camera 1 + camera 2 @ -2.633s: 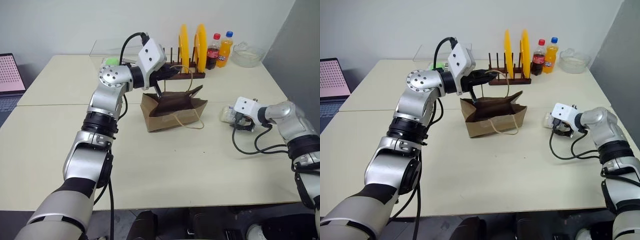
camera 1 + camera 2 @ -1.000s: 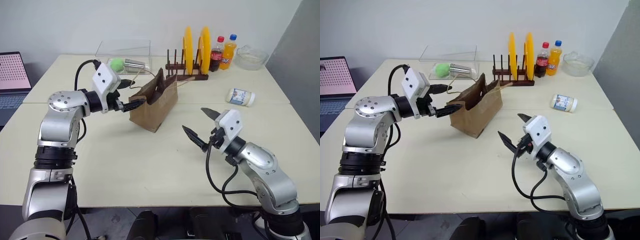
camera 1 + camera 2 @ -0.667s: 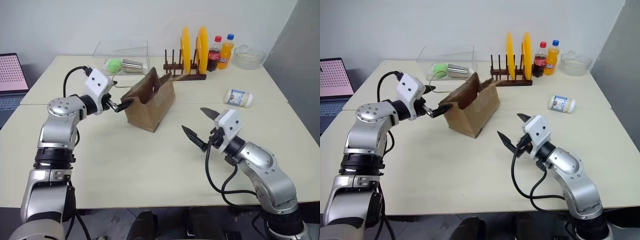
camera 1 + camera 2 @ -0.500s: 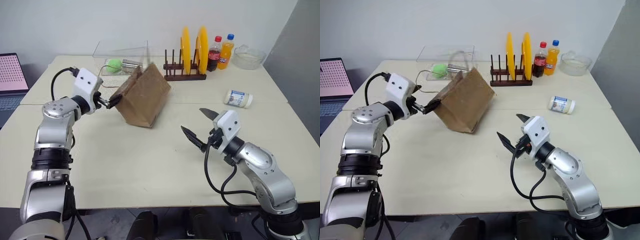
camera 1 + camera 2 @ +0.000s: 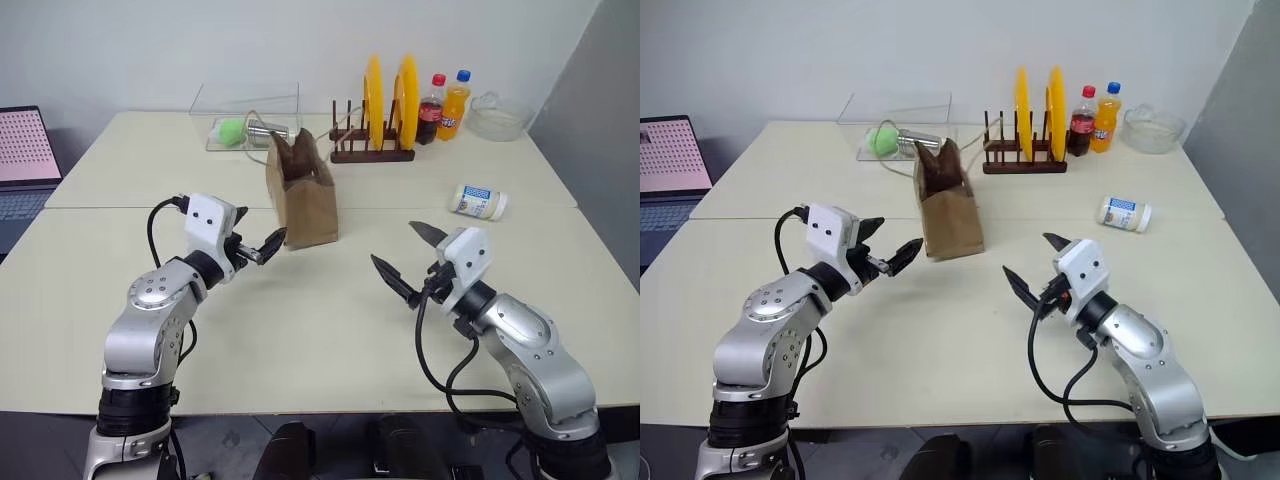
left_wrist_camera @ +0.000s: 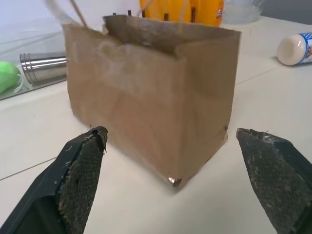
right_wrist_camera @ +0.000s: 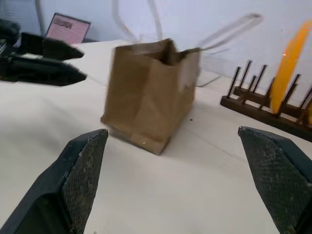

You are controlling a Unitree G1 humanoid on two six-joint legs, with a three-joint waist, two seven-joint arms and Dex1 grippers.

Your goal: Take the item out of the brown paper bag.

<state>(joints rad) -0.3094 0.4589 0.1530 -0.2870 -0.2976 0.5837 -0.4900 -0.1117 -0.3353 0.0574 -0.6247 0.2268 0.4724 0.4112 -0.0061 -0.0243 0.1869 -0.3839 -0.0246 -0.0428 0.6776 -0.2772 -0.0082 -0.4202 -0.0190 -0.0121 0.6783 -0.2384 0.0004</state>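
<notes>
The brown paper bag stands upright on the table's middle, mouth up, with nothing gripping it. The item, a small white bottle with a blue label, lies on its side on the table to the bag's right, outside the bag. My left gripper is open just short of the bag's near left side, pointing at it, and the bag sits between its fingers in the left wrist view. Open and empty, my right gripper hovers over the table nearer than the bag and to its right.
A wooden dish rack with two yellow plates stands behind the bag, with a cola bottle, an orange soda bottle and a glass bowl to its right. A clear tray holds a green ball and a metal cup. A laptop sits far left.
My left gripper has let go of the tilted, raised bag and dropped back toward me. The bag now stands upright on the table. The right gripper has risen and moved away from the bottle.
</notes>
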